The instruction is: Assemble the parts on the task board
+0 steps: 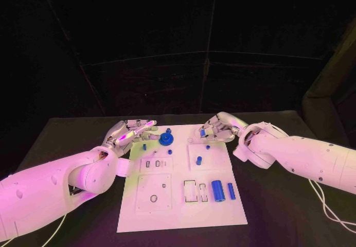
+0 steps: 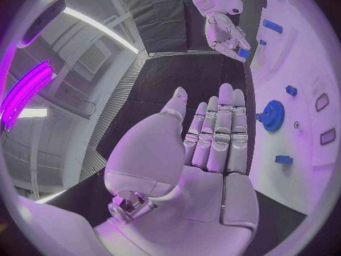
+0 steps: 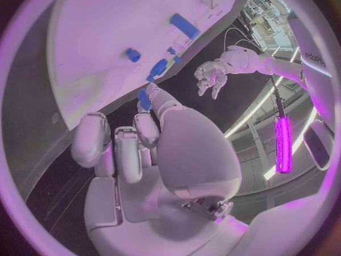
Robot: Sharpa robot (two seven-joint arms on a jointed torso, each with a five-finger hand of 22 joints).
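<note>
The white task board (image 1: 181, 206) lies in the middle of the table. A blue gear (image 1: 166, 139) stands near its far edge, between my two hands. My left hand (image 1: 132, 133) hovers over the board's far left corner, just left of the gear (image 2: 271, 115). Its fingers (image 2: 220, 136) are stretched out straight and hold nothing. My right hand (image 1: 216, 128) is at the board's far right corner and pinches a small blue part (image 3: 144, 100) at its fingertips. That part (image 2: 244, 53) also shows in the left wrist view under the right hand (image 2: 226, 31).
A thick blue cylinder (image 1: 217, 190) and a thinner blue pin (image 1: 231, 191) lie on the board's right side near the front. Small blue pieces (image 1: 199, 160) (image 1: 171, 152) (image 1: 144, 146) sit further back. Empty slots (image 1: 196, 190) and a ring hole (image 1: 154, 198) mark the near half.
</note>
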